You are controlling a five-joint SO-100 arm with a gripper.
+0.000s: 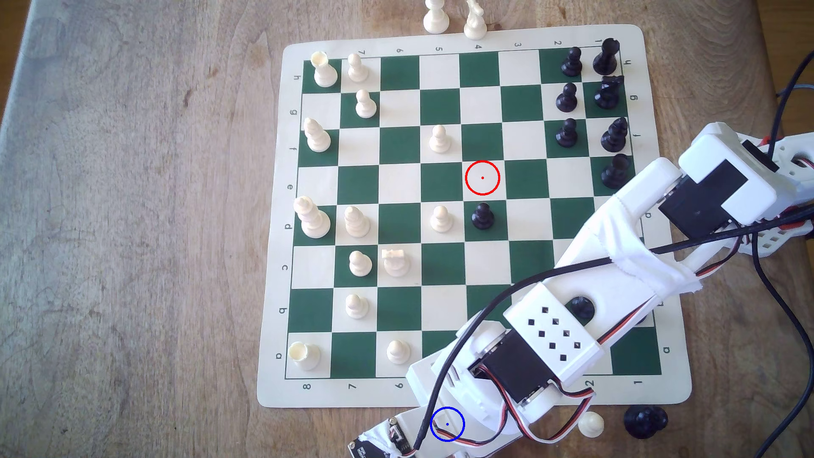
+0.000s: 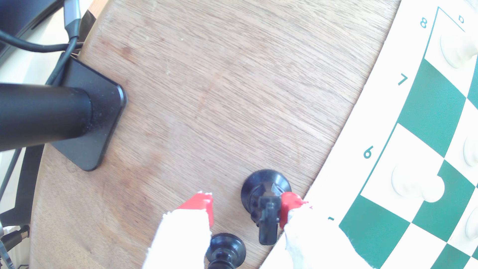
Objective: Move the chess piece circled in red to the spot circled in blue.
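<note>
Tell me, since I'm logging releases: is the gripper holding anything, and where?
Nothing clamped: the gripper is open around the black knight, one red fingertip touching its head.

You see the arm [image 1: 550, 334] across the board [image 1: 462, 396] | blue ring [image 1: 447, 424] over its wrist | red ring [image 1: 482, 178] encloses a bare white square

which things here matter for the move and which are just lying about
Job: black knight, on the wood inside the open gripper; blue ring; red ring over an empty square.

Lying about: chess mat; black pawn beside the red ring; white pawn off the mat; black stand.
</note>
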